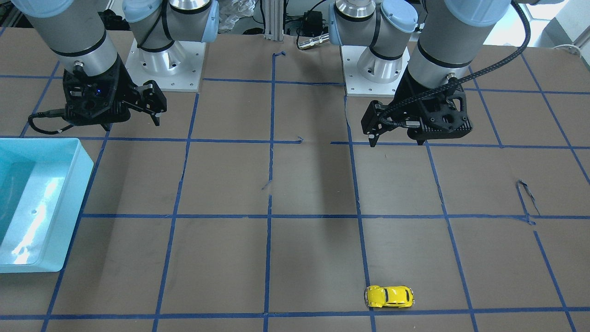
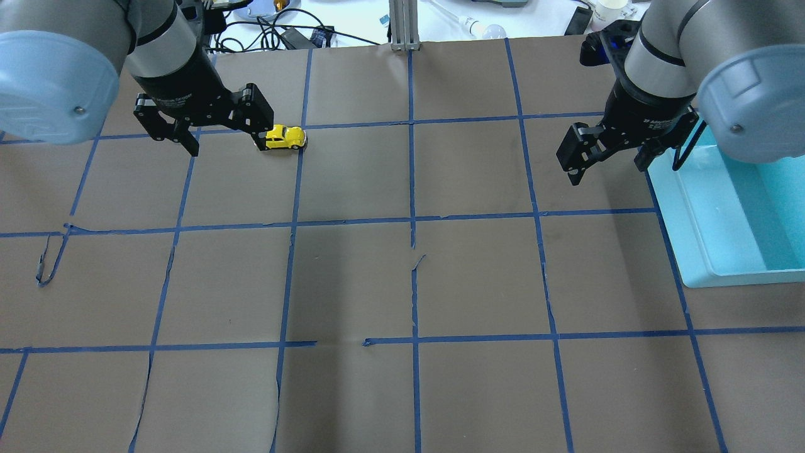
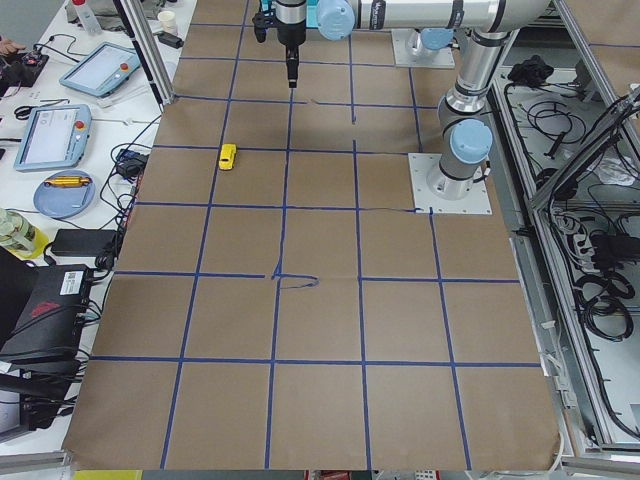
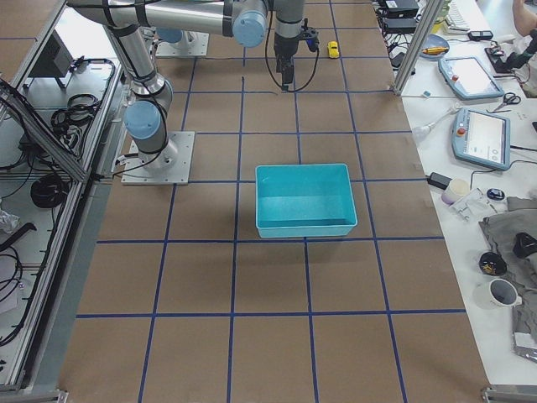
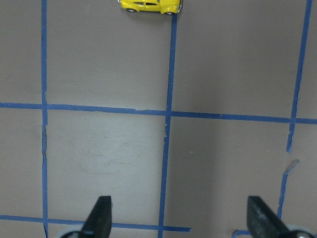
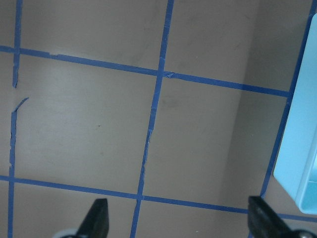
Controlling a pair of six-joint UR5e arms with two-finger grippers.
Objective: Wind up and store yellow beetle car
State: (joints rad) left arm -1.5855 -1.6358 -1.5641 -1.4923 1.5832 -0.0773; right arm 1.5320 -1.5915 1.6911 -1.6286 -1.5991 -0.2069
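Target yellow beetle car (image 1: 389, 296) sits on the table (image 1: 313, 184), well ahead of my left gripper (image 5: 178, 210), spread empty like the right gripper (image 6: 178, 210); I judge it light, rigid, slick, so pinch across its doors.

Blue tape (image 2: 411, 176) grids the brown paper-covered table (image 2: 478, 277); teach pendants (image 4: 482, 138) lie on a side bench (image 4: 436, 155).

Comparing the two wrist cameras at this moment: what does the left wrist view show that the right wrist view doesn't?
Only the left wrist view shows the yellow beetle car, at the top edge of the picture, well ahead of the left gripper. Only the right wrist view shows the light blue bin, part of it along the right edge, beside the right gripper. Both show the brown table crossed by blue tape, and two fingertips set wide apart, holding nothing.
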